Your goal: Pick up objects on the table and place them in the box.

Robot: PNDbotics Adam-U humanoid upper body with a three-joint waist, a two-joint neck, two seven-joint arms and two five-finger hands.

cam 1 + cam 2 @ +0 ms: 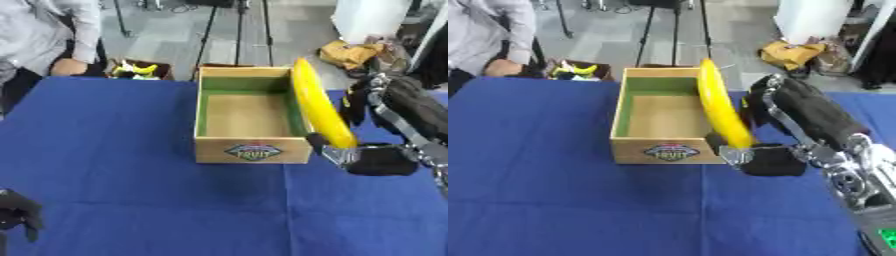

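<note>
A long yellow banana point(320, 106) is held up over the right wall of the wooden box point(252, 151), slanting from the box's far right corner down to its near right corner. My right hand point(372, 159) is shut on the banana's lower end, just right of the box's front corner. The box has a green inner lining, a bare wooden floor and a label on its front. My left hand point(17, 212) hovers at the lower left edge of the left eye view, above the blue cloth, with its fingers curled.
A blue cloth point(131, 165) covers the table. Behind the far edge stands a small box with yellow things point(138, 70), and a person's hand point(68, 66) rests near the far left corner. A yellow bag point(350, 52) lies on the floor beyond.
</note>
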